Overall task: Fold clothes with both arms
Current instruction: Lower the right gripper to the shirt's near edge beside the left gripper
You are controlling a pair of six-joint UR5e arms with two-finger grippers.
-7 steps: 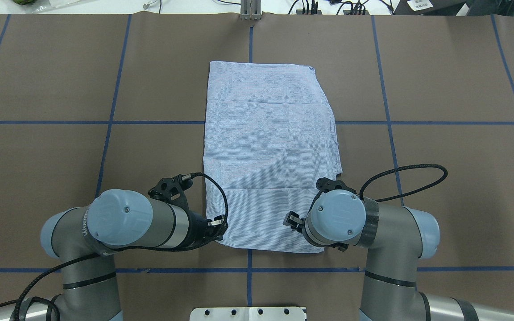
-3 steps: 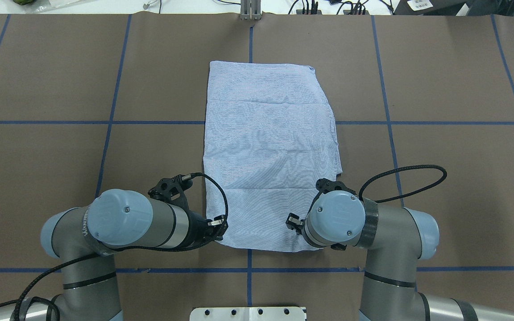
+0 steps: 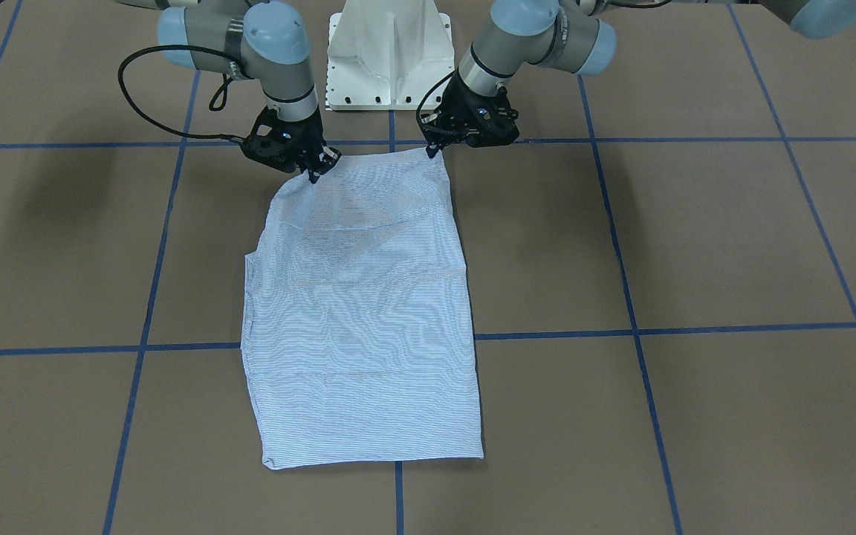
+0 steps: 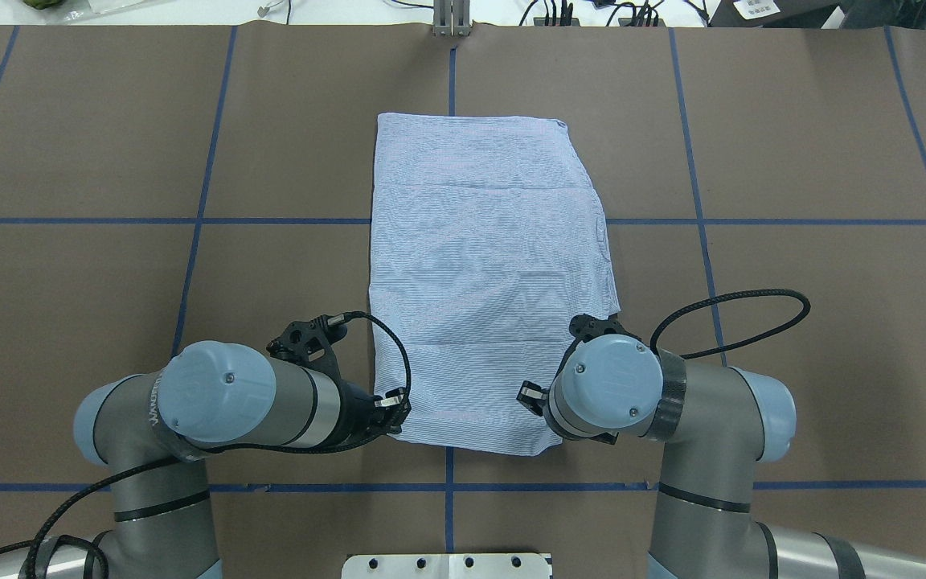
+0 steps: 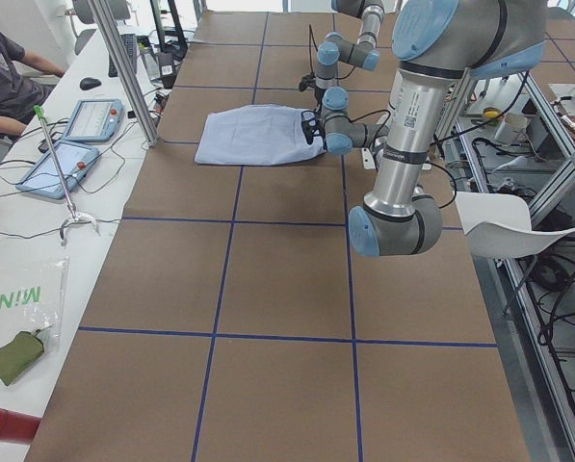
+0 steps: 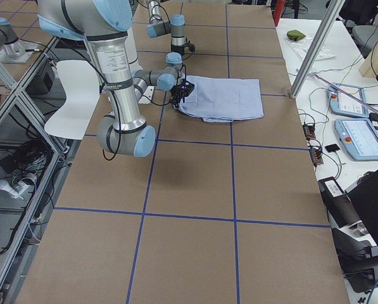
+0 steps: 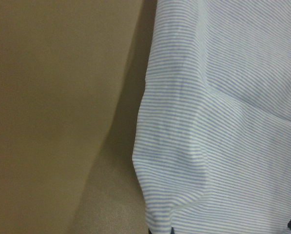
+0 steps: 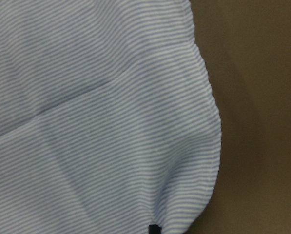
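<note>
The folded striped shirt (image 5: 258, 135) lies on the far part of the brown table (image 5: 277, 289). The left arm (image 5: 407, 135) looms near on the right, with the left gripper (image 5: 309, 127) at the shirt's right edge. A seated person (image 5: 3, 82) is far left.

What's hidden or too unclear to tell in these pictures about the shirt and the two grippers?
1. The shirt: its collar, buttons and pocket show in no view, presumably folded under.
2. The left gripper and right gripper, their fingertips up close: the wrist views cut the fingertips off, and the arms mostly cover them overhead.
</note>
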